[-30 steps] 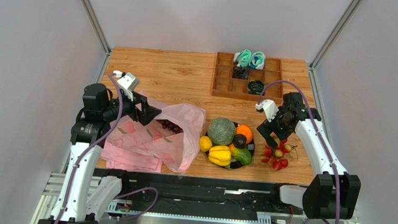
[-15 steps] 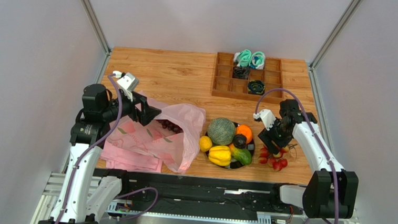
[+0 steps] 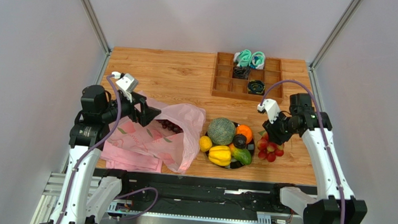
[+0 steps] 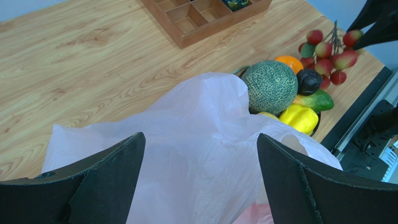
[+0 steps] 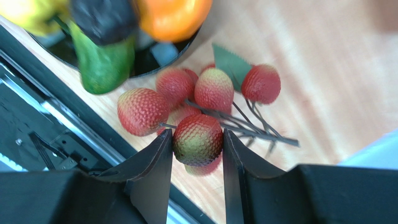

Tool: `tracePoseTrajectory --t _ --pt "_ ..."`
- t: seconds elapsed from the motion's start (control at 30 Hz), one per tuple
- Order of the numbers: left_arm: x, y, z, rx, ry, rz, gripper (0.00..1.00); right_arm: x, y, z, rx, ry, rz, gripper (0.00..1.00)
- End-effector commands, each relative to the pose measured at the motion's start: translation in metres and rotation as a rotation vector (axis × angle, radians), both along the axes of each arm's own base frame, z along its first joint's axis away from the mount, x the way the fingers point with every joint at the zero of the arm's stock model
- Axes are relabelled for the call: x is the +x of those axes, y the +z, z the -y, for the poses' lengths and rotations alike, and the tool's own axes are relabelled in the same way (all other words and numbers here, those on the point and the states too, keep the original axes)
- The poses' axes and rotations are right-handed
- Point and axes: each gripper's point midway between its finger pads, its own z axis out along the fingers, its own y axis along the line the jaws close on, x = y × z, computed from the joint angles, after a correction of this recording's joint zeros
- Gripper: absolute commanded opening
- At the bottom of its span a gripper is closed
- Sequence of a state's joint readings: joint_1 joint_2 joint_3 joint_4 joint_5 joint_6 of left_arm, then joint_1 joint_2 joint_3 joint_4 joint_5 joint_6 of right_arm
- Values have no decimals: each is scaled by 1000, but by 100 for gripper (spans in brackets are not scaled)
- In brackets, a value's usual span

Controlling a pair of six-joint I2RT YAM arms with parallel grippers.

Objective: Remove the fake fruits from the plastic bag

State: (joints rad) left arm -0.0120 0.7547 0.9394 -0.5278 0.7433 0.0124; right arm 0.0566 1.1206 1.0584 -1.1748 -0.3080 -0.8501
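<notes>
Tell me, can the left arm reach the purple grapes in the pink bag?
Probably, but not cleanly: the left gripper hangs open beside the grapes, yet the plastic bag bulges between its fingers and may cover them.

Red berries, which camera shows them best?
Right wrist: the berries take up the middle of the frame, one pinched in the right tool. Top view shows only a small cluster at the tool; left wrist shows them small, in its top right corner.
</notes>
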Motion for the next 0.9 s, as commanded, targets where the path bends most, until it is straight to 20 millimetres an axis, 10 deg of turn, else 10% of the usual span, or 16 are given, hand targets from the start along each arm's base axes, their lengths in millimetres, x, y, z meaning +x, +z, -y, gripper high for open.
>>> tracePoseTrajectory --t 0.0,0.4,0.87 --pt "-2 17 1 -10 -6 57 98 -2 80 -24 141 30 180 21" --pt "-1 20 0 -8 1 66 98 19 161 -95 402 81 228 21" --pt "-3 21 -9 -3 38 77 98 4 127 -173 394 279 99 19"
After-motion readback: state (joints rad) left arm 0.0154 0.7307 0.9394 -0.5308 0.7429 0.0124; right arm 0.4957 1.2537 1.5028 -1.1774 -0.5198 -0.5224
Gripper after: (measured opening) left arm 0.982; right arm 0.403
